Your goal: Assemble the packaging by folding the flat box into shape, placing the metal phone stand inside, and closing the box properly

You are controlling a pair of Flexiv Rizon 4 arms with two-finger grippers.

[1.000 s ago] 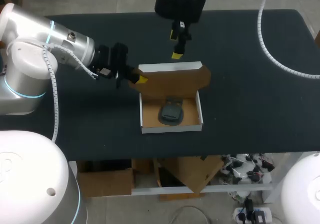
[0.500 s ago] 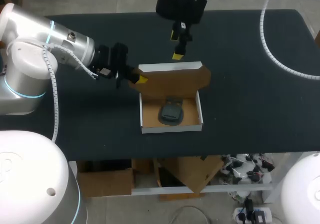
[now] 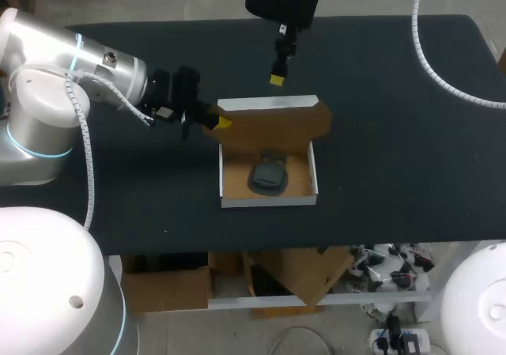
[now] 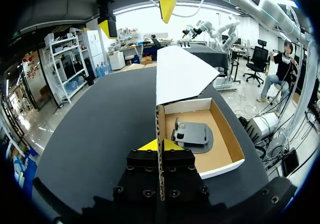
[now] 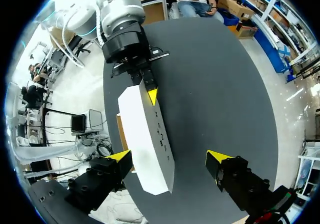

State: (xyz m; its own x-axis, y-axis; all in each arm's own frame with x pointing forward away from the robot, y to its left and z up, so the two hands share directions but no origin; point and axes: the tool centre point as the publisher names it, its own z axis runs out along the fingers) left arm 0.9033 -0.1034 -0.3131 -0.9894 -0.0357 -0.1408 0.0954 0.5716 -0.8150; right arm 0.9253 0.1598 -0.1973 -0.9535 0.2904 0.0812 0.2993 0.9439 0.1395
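The left pincer (image 4: 161, 145) is clamped on the thin brown side flap (image 4: 160, 124) of the raised white lid (image 4: 180, 74), the card standing edge-on between its yellow tips. Just ahead of it and off to one side lies the white cardboard box with a brown inside (image 3: 269, 202), with the dark metal phone stand (image 3: 269, 178) flat on its floor. The right pincer (image 5: 169, 157) hangs spread wide above the lid's far edge and appears to touch nothing. The step in hand looks to be bringing the lid down. This would go best if the left pincer swings the flap in an arc about the hinge rather than dragging the box, while the right one presses the lid and steers the flap inside the wall. Only the left wrist view shows the card pinched from both sides. Only the right wrist view shows its own fingers' spread.
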